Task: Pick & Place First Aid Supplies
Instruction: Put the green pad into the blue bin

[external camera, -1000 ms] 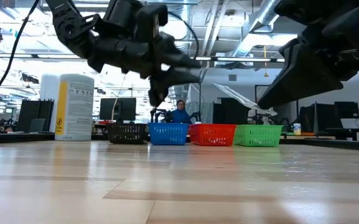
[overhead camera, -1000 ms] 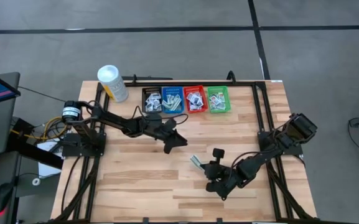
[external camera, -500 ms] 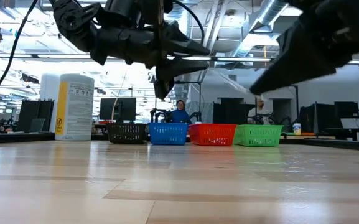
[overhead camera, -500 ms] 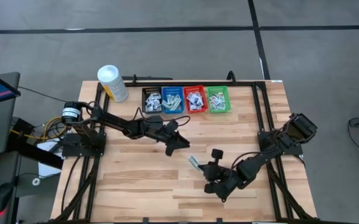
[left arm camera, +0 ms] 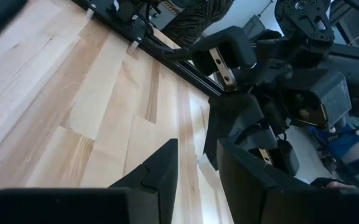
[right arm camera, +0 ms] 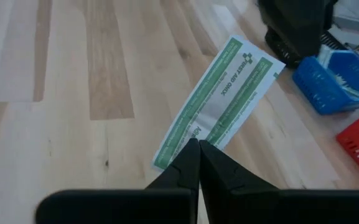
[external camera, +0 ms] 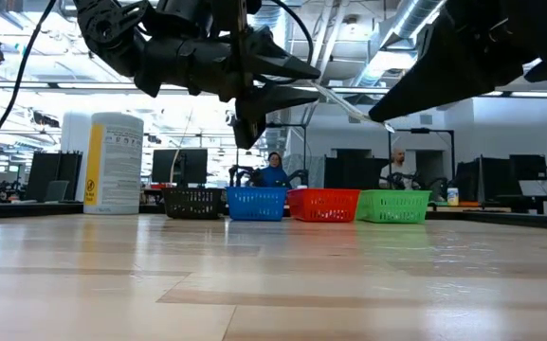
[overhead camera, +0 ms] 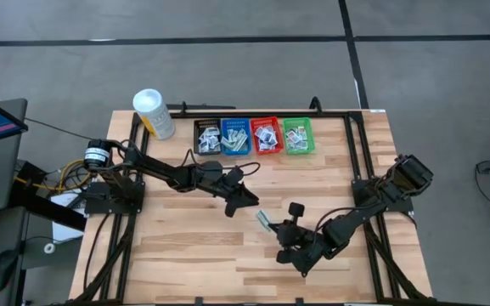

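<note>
Holding a green-and-white strip packet pinched by one end, the right gripper hangs above the table, well in front of the red basket; its fingers are closed tight on the packet, which sticks out toward the basket row and is clear of the wood. The left gripper hovers just beside the packet's free end, also in front of the red basket and nearer to it, jaws parted a moderate way with nothing between them. Behind both, the row runs black basket, blue basket, red basket, green basket, each holding small white packets. A white tub with a yellow label stands left of the black basket. Two people sit in the room beyond the baskets in the low view.
</note>
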